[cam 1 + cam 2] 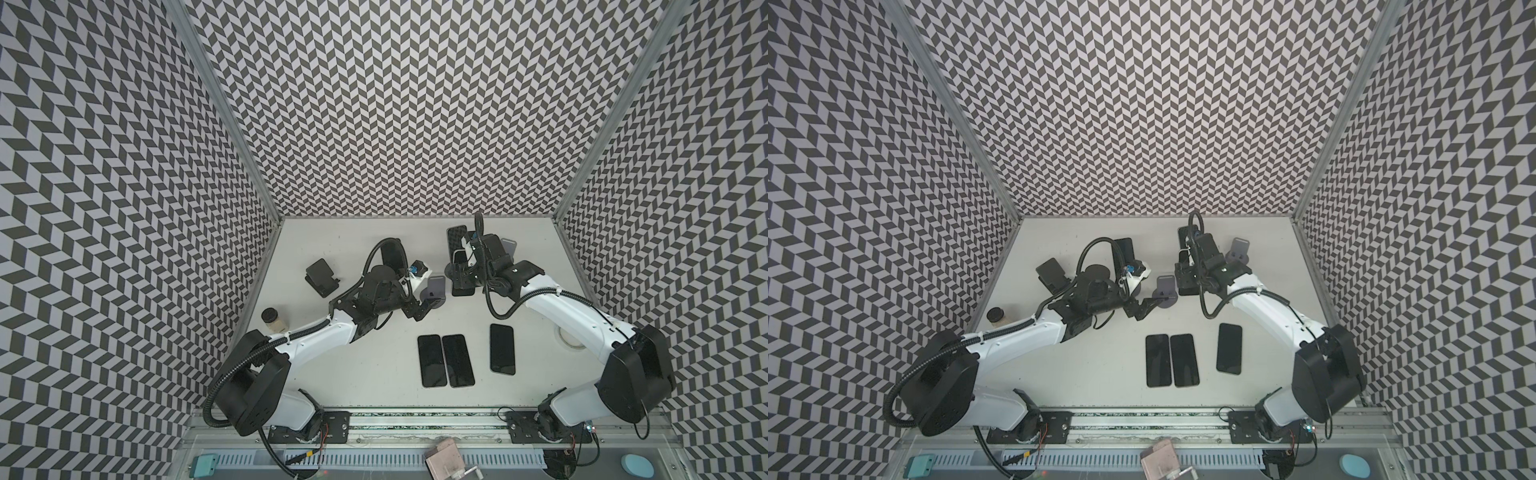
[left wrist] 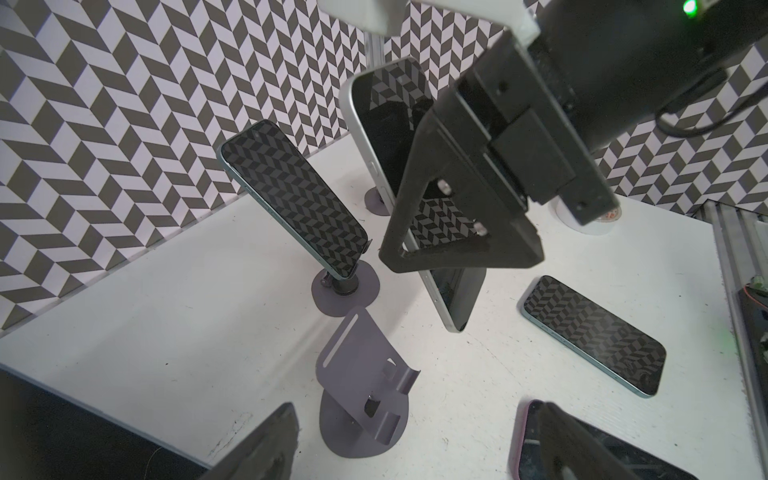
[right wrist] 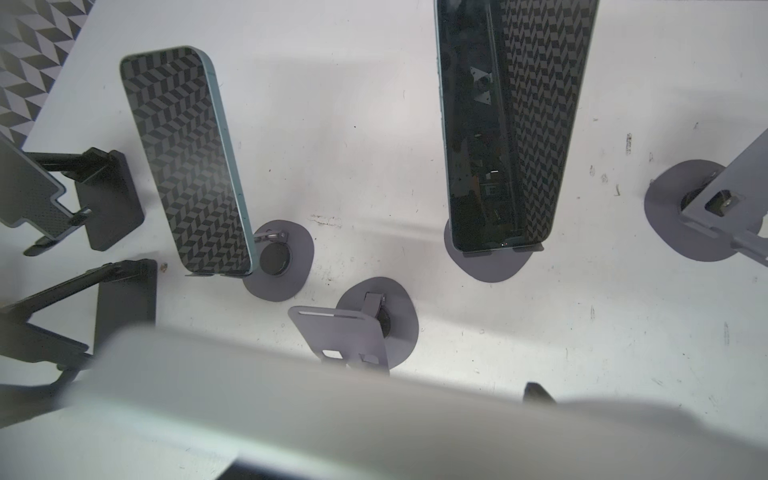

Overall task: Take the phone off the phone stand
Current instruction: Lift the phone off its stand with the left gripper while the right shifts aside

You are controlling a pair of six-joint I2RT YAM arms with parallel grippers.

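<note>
The right hand [image 1: 460, 277] is pinching the phone [image 2: 384, 120], which hangs tilted with its dark screen mirroring the chevron walls; the phone is off the phone stand [image 2: 361, 374] and sits just beside it at 3 o'clock in both top views; whether its lower end touches the worktop [image 1: 374, 328] I cannot tell. The left hand [image 1: 1147, 308] lies at the stand's 7 o'clock, spread wide and gripping nothing; its tips are close to the stand's round base, but contact there cannot be made out. A second phone [image 3: 187, 166] leans on its own grey stand at about 10 o'clock; another [image 3: 511, 124] leans at 1 o'clock by the far wall; three phones [image 1: 457, 359] lie flat on the worktop between 5 and 6 o'clock, two touching side by side and one apart; a black stand [image 1: 322, 276] rests at 9 o'clock.
</note>
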